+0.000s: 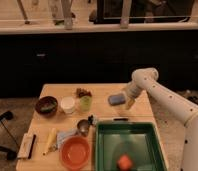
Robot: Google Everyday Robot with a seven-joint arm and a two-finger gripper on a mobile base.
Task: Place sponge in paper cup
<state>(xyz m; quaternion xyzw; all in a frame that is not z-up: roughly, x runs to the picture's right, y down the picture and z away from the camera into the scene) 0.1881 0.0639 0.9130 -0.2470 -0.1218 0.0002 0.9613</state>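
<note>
The blue-grey sponge (115, 99) is being shown on the tabletop (57, 92) toward its far right side, with the tool (128, 103) being held against its right edge; whether the tool is clenched cannot be told. The white paper cup (68, 104) is being shown well apart, to the left.

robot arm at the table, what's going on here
The robot's one arm reaches over the wooden table, with its hand right beside the blue-grey sponge near the table's far edge. Whether the hand grips the sponge cannot be told. The sponge is not in any cup yet: the white cup and the green cup stand apart from it, nearer the table's middle. An orange block lies in the green tray.
</note>
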